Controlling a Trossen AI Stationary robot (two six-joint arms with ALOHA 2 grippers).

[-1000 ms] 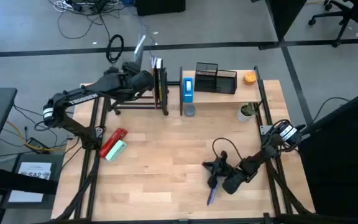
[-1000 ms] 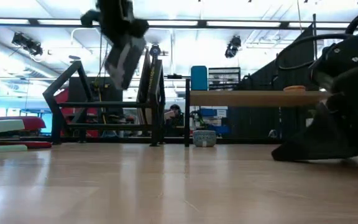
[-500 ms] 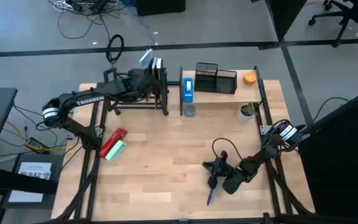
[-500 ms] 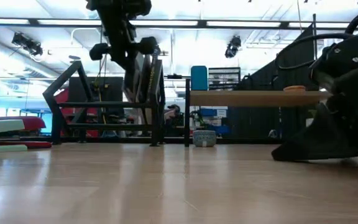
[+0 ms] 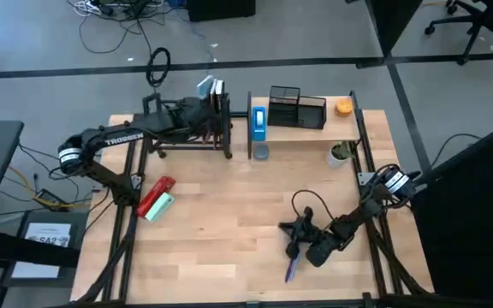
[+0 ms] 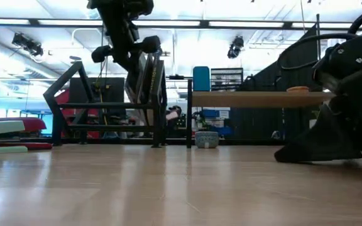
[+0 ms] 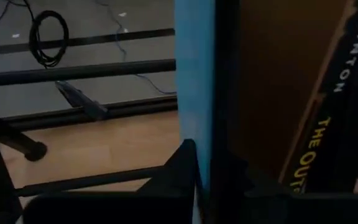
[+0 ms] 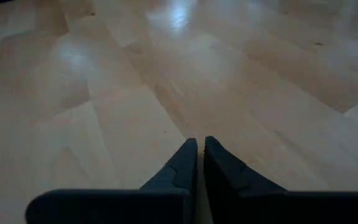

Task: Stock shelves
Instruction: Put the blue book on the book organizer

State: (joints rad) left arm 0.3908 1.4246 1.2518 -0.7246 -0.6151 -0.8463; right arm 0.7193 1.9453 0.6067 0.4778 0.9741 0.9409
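— Which step is this, would you say?

— Shelving a book, I'd judge; the left gripper (image 5: 202,114) sits at the black tube rack (image 5: 187,137) in the upper left of the high view; its fingers (image 7: 185,163) are pinching a thin pale-blue book (image 7: 194,87), upright beside a dark-spined one with yellow lettering (image 7: 328,124).

— And the other shelf?

— The wood-board shelf (image 5: 306,133) stands just right of the rack, upper centre; a blue box (image 5: 258,121), a black mesh organizer (image 5: 296,107) and something orange (image 5: 343,107) are on its top board; smooth pale wood against matte black metal.

— The right arm?

— Waiting; the right gripper (image 5: 302,231) rests low on the table (image 5: 229,222) at lower right, fingers (image 8: 185,162) pressed together, near a purple pen (image 5: 291,269).

— What's next?

— Probably settling the book square against its neighbours, then letting go and backing out without snagging the tubes; the red and green packets (image 5: 156,200) at the left lie unshelved.
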